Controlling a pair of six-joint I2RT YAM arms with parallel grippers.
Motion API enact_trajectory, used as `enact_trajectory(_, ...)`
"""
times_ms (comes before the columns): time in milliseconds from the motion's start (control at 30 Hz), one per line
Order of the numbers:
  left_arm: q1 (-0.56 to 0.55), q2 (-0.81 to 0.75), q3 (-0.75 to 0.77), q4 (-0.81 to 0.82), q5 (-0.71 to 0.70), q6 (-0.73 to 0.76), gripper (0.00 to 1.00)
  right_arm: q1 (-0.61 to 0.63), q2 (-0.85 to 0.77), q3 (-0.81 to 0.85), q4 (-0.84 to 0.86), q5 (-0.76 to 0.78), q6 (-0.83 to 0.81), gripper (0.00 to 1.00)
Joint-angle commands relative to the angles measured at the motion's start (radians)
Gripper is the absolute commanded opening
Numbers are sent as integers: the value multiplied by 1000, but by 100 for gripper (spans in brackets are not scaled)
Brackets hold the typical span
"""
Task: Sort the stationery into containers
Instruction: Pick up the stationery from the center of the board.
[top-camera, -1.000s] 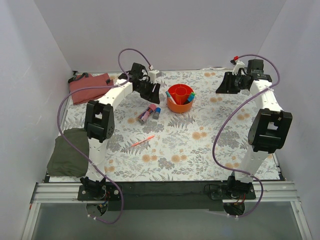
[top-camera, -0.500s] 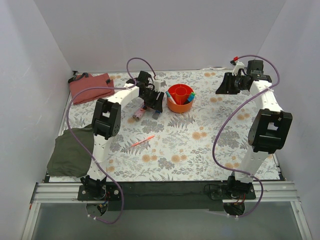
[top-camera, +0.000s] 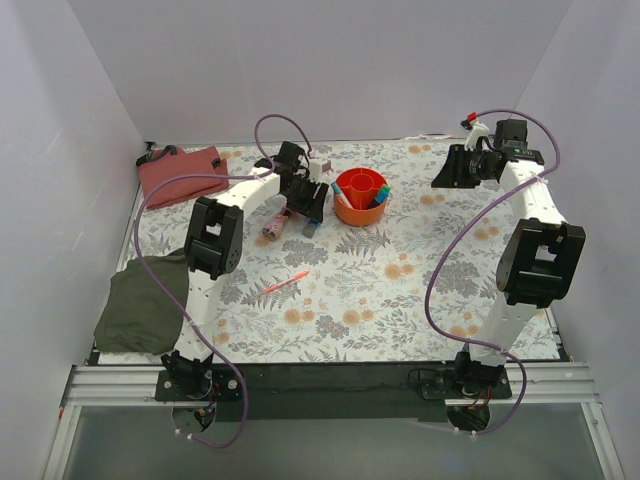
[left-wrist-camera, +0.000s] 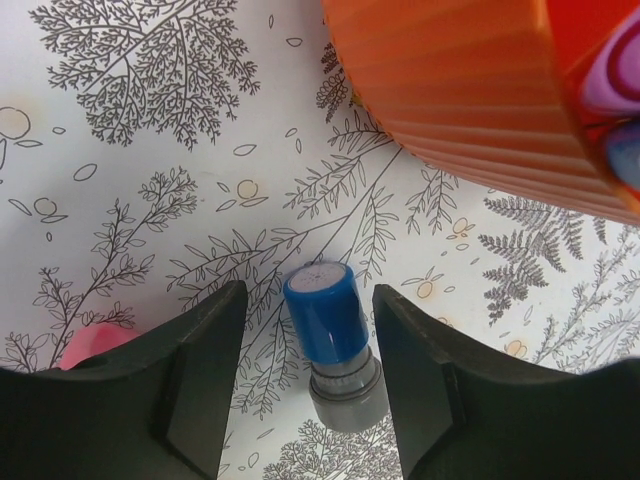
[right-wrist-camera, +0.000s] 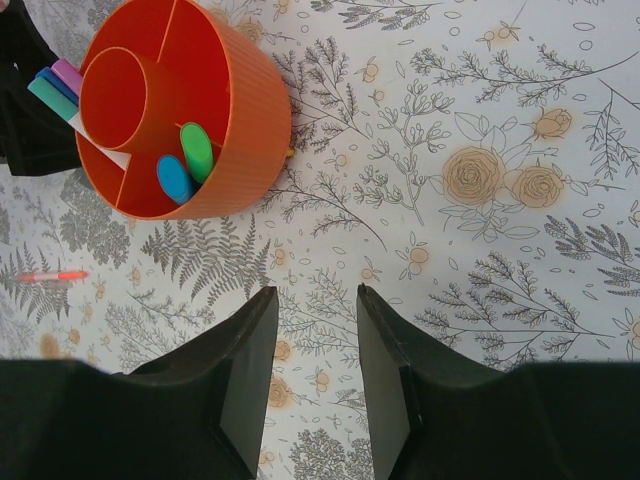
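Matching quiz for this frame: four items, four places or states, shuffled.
Items
1. blue-capped marker
2. cup
3. red pen
4. olive cloth

Places or states
A. at the table's left edge
B. between the fingers of the open left gripper
C. holds pens upright
D. lying alone, nearer the arm bases than the cup

Pairs: 1-B, 2-C, 3-D, 4-A

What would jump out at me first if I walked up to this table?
The bright orange cup at the far middle of the flowery table, with coloured pens standing in it. Right beside it, the left gripper is open astride a blue-capped marker lying on the table. Nearer the front, a thin orange-red pen lies alone.
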Motion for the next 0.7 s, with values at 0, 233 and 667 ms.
enact_trajectory(0, -34, 6, 21, 21, -82, -4, 52, -5, -51, -12, 21, -17, -8, 45)
enact_trajectory(233, -54, 0, -16, 13, -120, -10, 39, -5, -62, -32, 21, -15, -11, 45)
enact_trajectory(667, -53, -37, -73, -14, -180, 11, 31, -5, -36, -1, 20, -28, -3, 45)
